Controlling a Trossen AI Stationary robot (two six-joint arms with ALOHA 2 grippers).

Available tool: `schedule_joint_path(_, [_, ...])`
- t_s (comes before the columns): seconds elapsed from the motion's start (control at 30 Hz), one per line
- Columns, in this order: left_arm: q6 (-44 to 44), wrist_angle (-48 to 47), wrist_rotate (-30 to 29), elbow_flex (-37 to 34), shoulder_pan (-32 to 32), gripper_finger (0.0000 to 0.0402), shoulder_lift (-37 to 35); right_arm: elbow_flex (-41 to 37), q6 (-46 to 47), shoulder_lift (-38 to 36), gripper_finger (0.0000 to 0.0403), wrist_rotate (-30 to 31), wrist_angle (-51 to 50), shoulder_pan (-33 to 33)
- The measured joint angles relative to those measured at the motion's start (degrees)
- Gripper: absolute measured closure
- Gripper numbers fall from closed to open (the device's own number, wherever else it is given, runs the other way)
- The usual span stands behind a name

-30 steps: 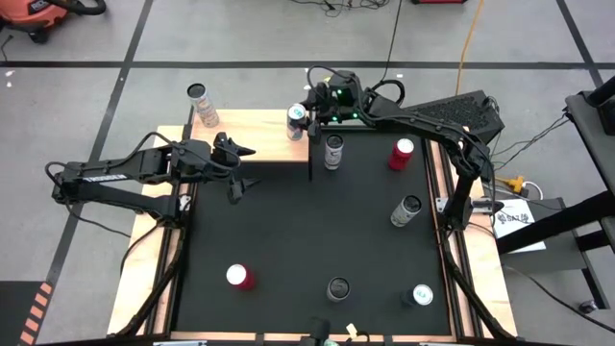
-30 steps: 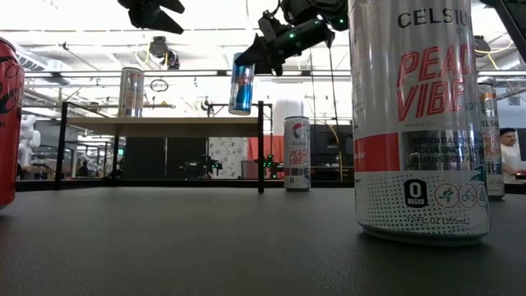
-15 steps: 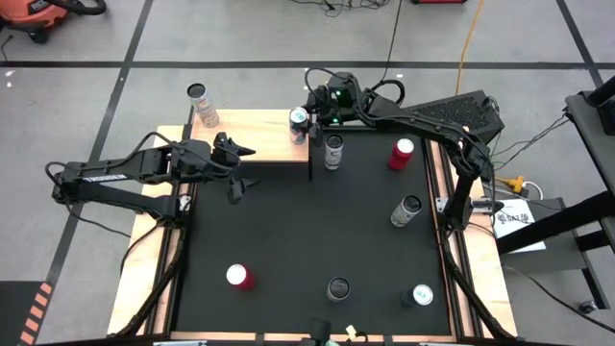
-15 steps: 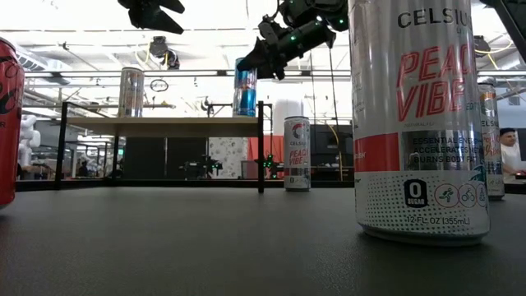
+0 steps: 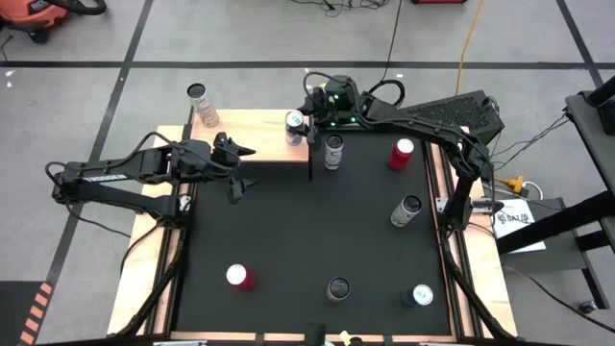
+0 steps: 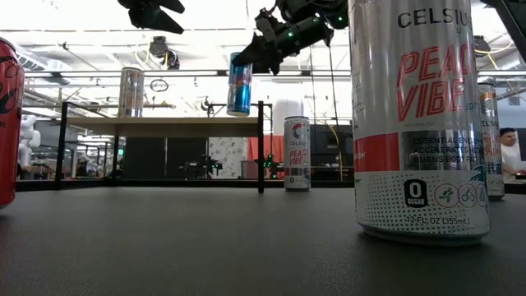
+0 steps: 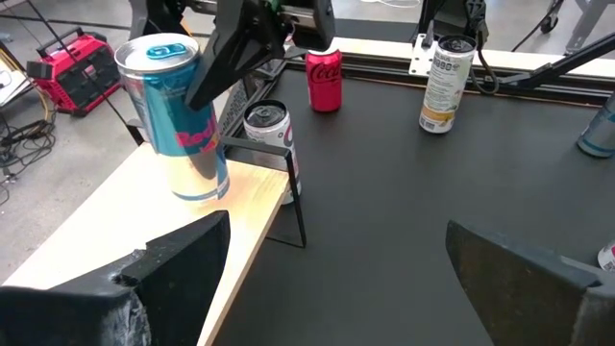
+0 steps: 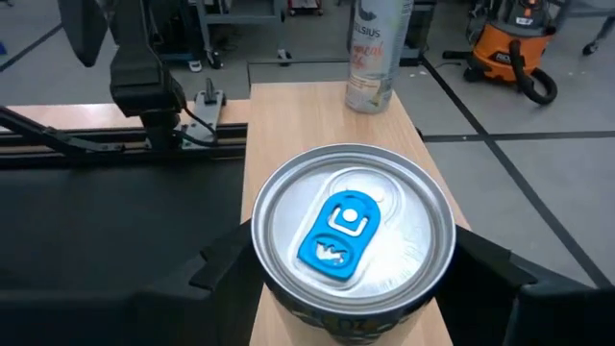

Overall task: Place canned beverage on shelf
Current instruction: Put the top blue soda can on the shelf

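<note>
Blue can [image 6: 239, 84] in right end effector [image 6: 253, 56], over shelf [image 6: 164, 122]

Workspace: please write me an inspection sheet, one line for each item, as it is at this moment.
Surface: black table top, wooden strips at its sides.
Job's things: blue can held just above the shelf near its right end; a silver can stands at the shelf's left end.
Clutter: six more cans stand on the table, two of them red; one is a red can.
Grippers: right gripper has its jaws around the blue can's top; left gripper hangs open beside the shelf.
Cables: black and orange cables on the floor beyond the table.
Surroundings: grey floor with dark lines, an orange vacuum cleaner.
</note>
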Motion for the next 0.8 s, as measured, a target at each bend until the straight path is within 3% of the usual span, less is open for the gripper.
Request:
schedule_joint_path(0.5, [-0.1, 0.0, 0.0, 0.0, 0.0, 0.001, 0.0, 0.1, 4.8, 4.1, 0.0167, 0.1, 4.2, -0.1])
schedule_joint_path(0.8, [0.0, -0.1, 0.0, 0.0, 0.0, 0.001, 0.0, 0.1, 5.1, 4.5, 0.0102, 0.1, 4.0, -0.2])
